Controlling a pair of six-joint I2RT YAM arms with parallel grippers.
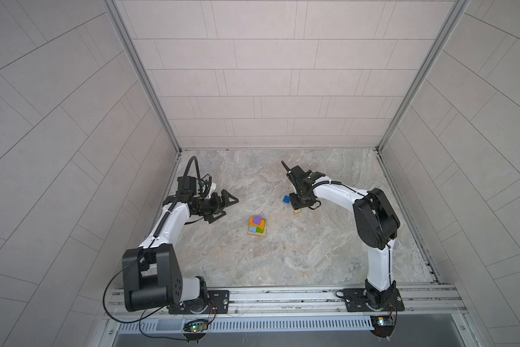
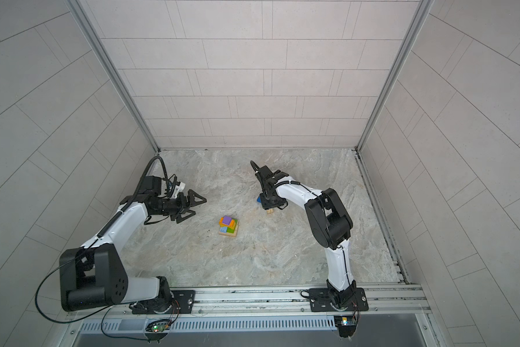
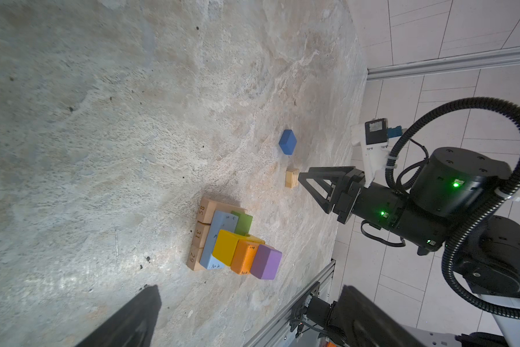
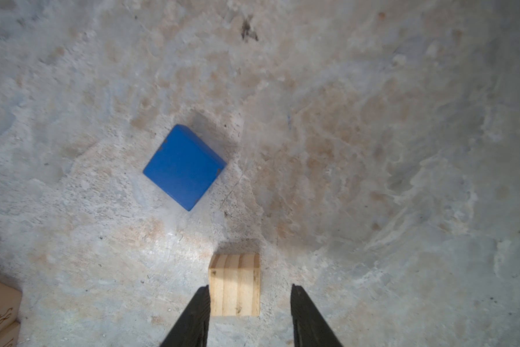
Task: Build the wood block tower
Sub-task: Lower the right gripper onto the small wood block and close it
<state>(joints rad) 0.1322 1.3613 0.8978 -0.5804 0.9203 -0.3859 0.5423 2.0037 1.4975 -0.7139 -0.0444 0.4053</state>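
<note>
Tiled booth walls, marbled grey tabletop (image 1: 282, 258).

The wood block tower (image 1: 257, 226) sits mid-table between the arms. It has numbered tan bars at the base, light-blue and green bars above, then yellow and orange, with a purple cube (image 3: 266, 261) on top.

Two pieces are still loose, off to the right arm's side of the tower and well apart from it: a dark-blue cube (image 4: 185, 166) and a short tan block (image 4: 234, 285) lying near it, not touching.

The right gripper (image 4: 249, 288) is down over the tan block with its fingers partly spread and straddling it. One finger looks to be against the block's side, though at this angle I can't confirm contact. The other shows a clear gap, so no pinch yet.

The left gripper (image 1: 230, 206) is spread wide and empty, hovering left of the tower.

Risks:
- The grip is off-centre, so one finger lands first and could shove or twist the block before the other arrives. That would mean a skewed hold or a slip.
- The tower's top is one small cube, and a skewed block set there could tip the stack.

Hard to see:
- In both top views the right gripper covers most of the tan block.
- The right wrist view catches only a corner of the tower base at the frame edge.
</note>
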